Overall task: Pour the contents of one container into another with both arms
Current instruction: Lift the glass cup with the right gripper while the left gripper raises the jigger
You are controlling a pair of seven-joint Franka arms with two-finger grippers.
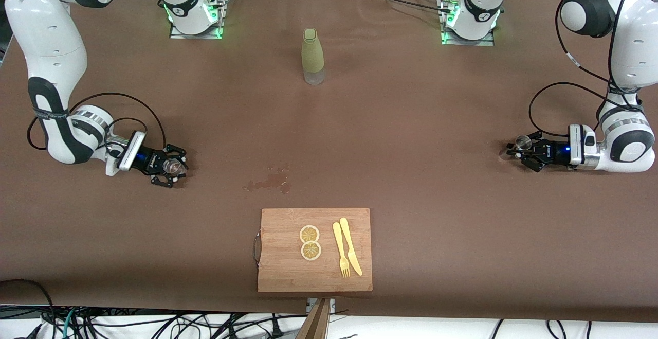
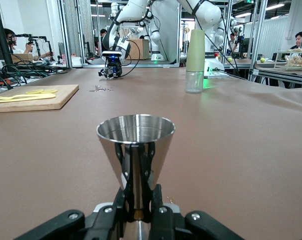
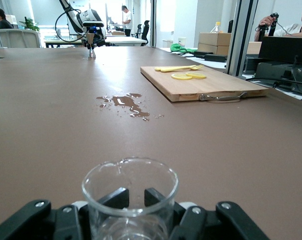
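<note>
Steel jigger (image 2: 135, 145) clamped in low, level left tool (image 1: 519, 151); right tool (image 1: 172, 166) likewise grips glass (image 3: 129, 200).

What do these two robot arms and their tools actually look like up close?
Both arms, the left arm and the right arm, are glossy white, rounded segments with black joint bands, and black cables loop alongside. Each ends in a silver wrist and a black fingered tool: the left tool and the right tool. Green lights glow at the bases.

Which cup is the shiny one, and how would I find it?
Look toward the left arm's end of the brown table. The left pincer is shut on a shiny cone-shaped metal cup. The right pincer holds a clear glass cup.
</note>
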